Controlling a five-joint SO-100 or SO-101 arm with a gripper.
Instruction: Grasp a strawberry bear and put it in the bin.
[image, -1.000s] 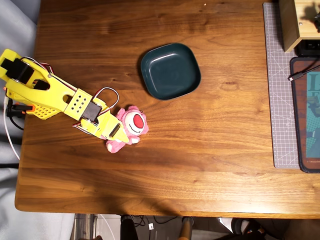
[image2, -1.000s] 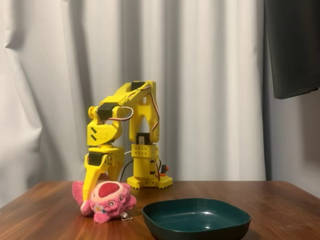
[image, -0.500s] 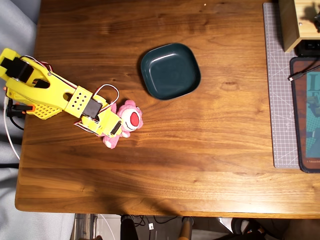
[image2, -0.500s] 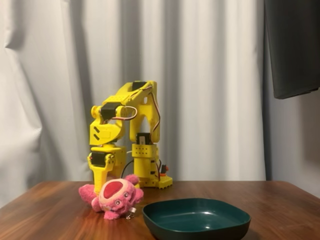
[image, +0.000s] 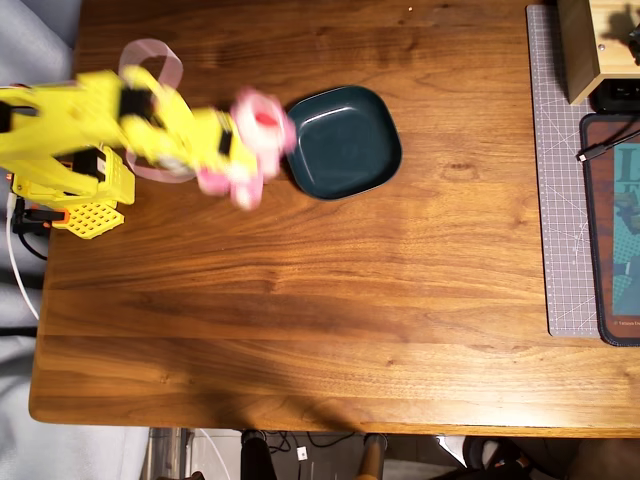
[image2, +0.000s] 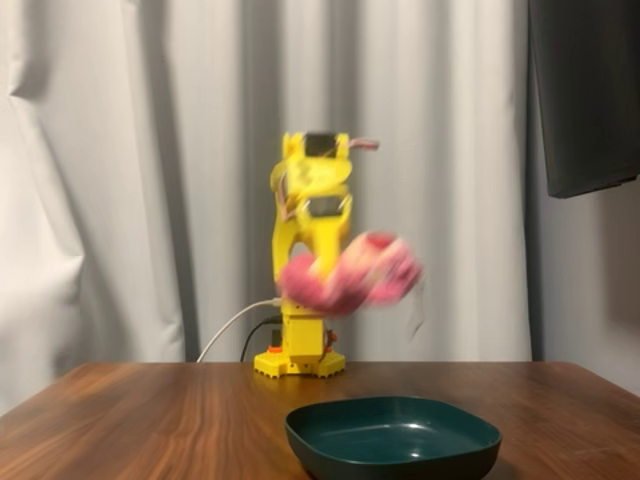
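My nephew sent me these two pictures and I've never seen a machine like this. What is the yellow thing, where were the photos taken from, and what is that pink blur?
The yellow thing is a small robot arm bolted at a table's edge. One picture looks straight down from above; the other is taken from table height, facing the arm. On the wooden table sits a shallow dark teal dish, the bin. The pink blur is a plush strawberry bear, smeared because the arm is moving fast. The arm's hand is carrying it in the air; from the side it hangs well above the table, near the dish. At the table's right in the overhead view lie a grey cutting mat and a wooden box.
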